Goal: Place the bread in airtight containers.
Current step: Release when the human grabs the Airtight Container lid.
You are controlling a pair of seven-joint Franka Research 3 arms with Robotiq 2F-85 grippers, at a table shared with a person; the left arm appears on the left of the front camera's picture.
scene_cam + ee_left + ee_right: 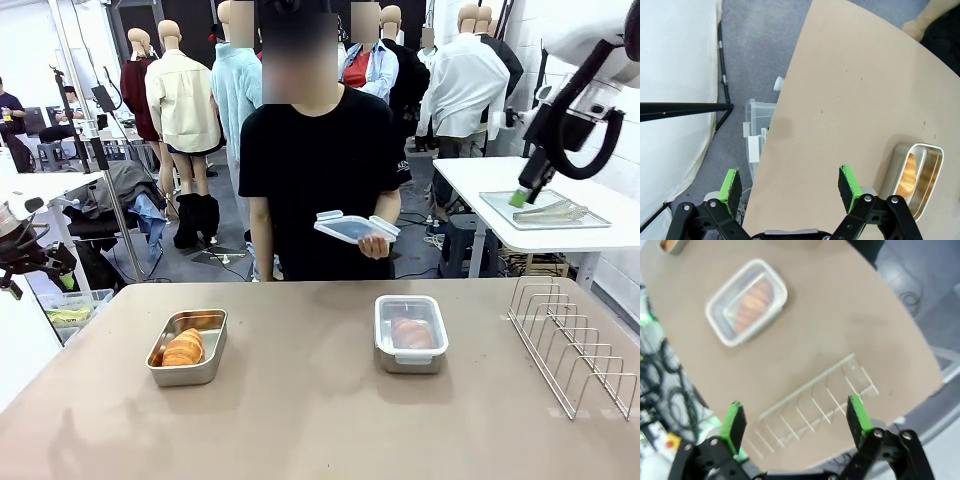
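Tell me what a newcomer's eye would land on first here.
Two steel containers on the tan table: the open container at left holds a croissant, the lidded container at centre-right has another inside. Behind them a person holds a spare lid, and a wire rack stands at far right.

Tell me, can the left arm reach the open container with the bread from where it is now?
Probably yes. The left end effector is open above the table edge, and bare table lies between it and the open container; no lid covers it.
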